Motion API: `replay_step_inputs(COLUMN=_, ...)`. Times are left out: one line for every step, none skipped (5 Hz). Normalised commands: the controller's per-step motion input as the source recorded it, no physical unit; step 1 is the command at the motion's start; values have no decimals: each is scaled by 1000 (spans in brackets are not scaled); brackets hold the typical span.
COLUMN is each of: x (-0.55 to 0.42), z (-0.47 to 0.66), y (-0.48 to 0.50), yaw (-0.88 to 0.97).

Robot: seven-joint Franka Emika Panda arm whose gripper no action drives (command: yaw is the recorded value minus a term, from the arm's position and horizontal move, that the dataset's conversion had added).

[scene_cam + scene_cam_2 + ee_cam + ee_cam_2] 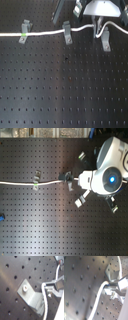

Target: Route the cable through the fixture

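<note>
1. The gripper (pixel 99 21) hangs over the perforated black board (pixel 64 85) at the first exterior view's upper right. Its fingers are closed on the cable (pixel 45 33), with the cord pinched between the fingertips in both wrist views.
2. From the gripper, the cable runs away along the board to the first exterior view's left edge as a thin white line. A small green mark on it lies at the V-topped clip (pixel 24 31), the clip farthest from the gripper.
3. Between that clip and the gripper stands the darker grey clip (pixel 66 32). The cable passes behind it, below its top. Whether the cord sits inside its slot cannot be told.
4. The fixture (pixel 105 41), a light-grey upright clip, stands just below and beside the fingertips in the first exterior view. The cable loops up to the gripper right next to it. In the first wrist view the cord lies along the edge of the fixture (pixel 33 298); seating in the slot cannot be confirmed.
5. In the second exterior view the arm's white body (pixel 109 173) covers the gripper's fingertips, and the cable (pixel 25 183) leads off from it toward the second exterior view's left edge.
</note>
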Motion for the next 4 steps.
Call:
replay_step_inputs(x=-309, z=187, y=-130, yaw=534)
replay_step_inputs(x=0, z=13, y=0, yaw=0)
replay_step_inputs(x=-541, z=9, y=214, yaw=-331)
replay_step_inputs(x=30, z=8, y=143, yaw=660)
